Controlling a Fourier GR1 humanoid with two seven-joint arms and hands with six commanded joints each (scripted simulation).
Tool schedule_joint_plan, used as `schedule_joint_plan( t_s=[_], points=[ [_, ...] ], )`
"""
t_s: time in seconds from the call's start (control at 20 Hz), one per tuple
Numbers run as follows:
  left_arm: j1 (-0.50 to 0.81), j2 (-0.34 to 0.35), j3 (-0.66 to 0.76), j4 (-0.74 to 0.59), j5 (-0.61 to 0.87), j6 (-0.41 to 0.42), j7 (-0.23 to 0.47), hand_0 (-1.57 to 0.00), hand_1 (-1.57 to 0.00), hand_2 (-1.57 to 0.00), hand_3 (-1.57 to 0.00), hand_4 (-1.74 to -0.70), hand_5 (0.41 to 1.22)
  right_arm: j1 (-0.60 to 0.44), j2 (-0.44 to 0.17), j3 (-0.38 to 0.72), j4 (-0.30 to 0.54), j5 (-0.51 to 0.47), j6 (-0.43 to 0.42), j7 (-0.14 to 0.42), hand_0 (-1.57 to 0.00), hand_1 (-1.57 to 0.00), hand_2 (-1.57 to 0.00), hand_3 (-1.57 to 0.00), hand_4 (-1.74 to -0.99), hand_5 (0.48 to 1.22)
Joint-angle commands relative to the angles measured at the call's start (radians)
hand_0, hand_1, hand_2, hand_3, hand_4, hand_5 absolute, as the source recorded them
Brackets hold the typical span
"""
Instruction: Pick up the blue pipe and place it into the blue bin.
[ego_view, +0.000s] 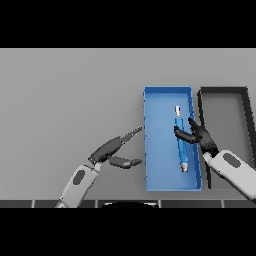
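Pipe (180, 144) lies lengthwise inside bin (148, 150), right hand (198, 134) curled round its middle. Looks stiff, light, smooth; likely to roll, so mid-shaft hold suits. Left hand (114, 149) relaxed open above counter (65, 100)

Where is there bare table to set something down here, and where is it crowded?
Bare table spreads left of the blue bin, beyond the open left hand. Crowded: the bin's right side, where the right hand holds the blue pipe, close to the black bin.
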Motion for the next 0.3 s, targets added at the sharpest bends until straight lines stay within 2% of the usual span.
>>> schedule_joint_plan(
  t_s=[0.0,0.1,0.25],
  points=[
    [-0.009,0.003,0.009,0.009,0.003,0.000,0.001,0.00,0.00,0.00,0.00,-0.93,0.495,-0.011,-0.002,0.003,0.008,0.005,0.006,0.000,-0.02,-0.02,-0.02,-0.01,-1.095,0.718],
    [-0.003,0.002,0.005,0.010,-0.007,0.007,-0.011,0.00,0.00,0.00,0.00,-0.93,0.496,-0.004,-0.025,0.008,-0.009,0.008,0.027,0.000,-0.02,-0.02,-0.02,0.00,-1.084,0.713],
    [0.009,0.024,0.013,0.013,-0.002,-0.002,-0.033,0.00,0.00,0.00,0.00,-0.93,0.495,0.011,-0.024,0.008,-0.005,0.004,0.045,-0.025,-0.02,-0.02,-0.02,0.00,-1.084,0.714]
  ],
)
